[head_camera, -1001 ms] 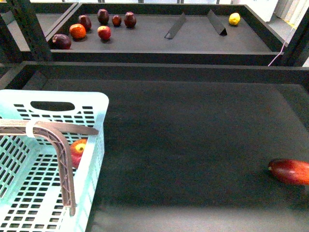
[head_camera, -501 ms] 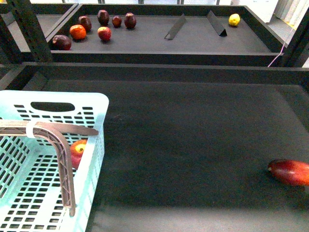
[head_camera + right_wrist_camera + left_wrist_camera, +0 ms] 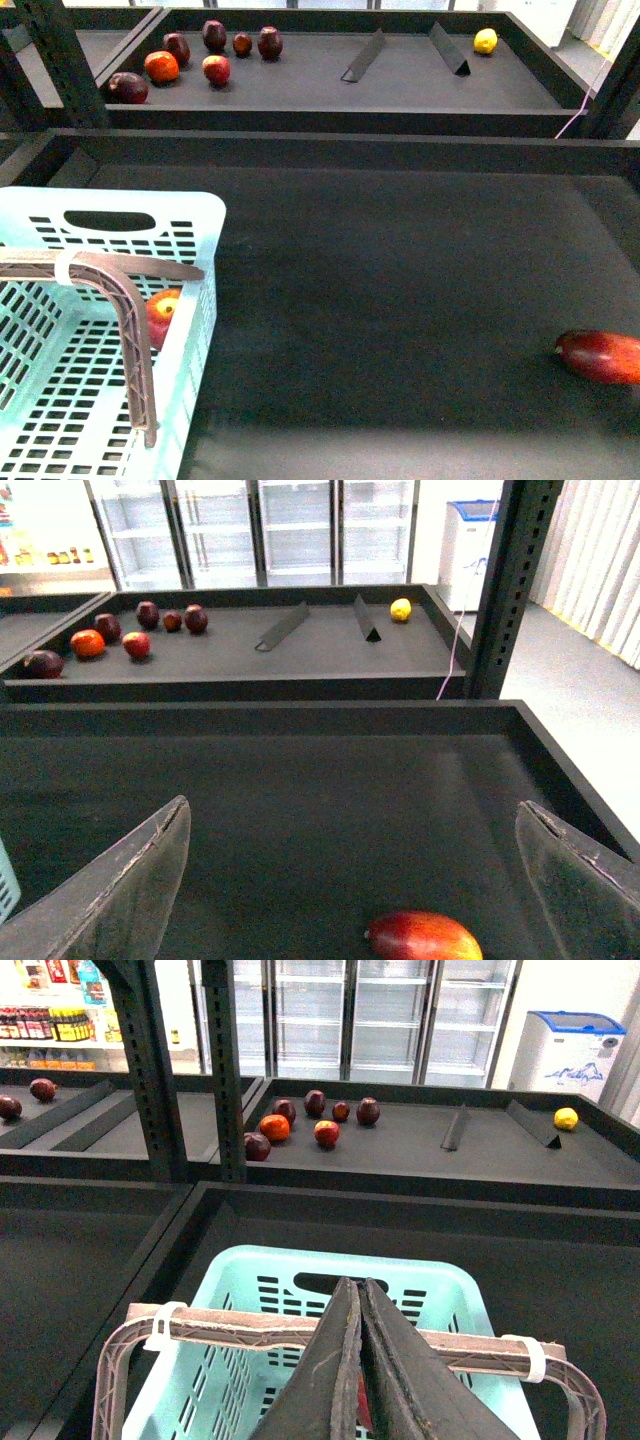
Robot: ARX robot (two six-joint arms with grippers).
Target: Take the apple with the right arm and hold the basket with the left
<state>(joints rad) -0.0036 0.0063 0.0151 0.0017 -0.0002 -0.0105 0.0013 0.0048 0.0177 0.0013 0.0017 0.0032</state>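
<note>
Sitting already inside the pale mint-blue slotted plastic basket (image 3: 190, 330) at the desk's (image 3: 400, 300) front-left corner: round red-and-yellow apple (image 3: 162, 316); left gripper (image 3: 360, 1380) clenched empty above it, right gripper (image 3: 350, 880) spread wide, released.

A pale blue basket (image 3: 190, 215) sits at the near left corner of the dark bench (image 3: 400, 280). Its brown handle (image 3: 135, 330) arches over the inside, with a white band (image 3: 66, 268) wrapped round it. A red apple (image 3: 160, 315) with a yellow patch lies inside, against the right wall. A long red fruit (image 3: 600, 356) lies near the bench's right edge, well apart from the basket. On the far shelf (image 3: 300, 85), several fruits (image 3: 190, 58) cluster at the left, a yellow fruit (image 3: 485, 40) at the right.
</note>
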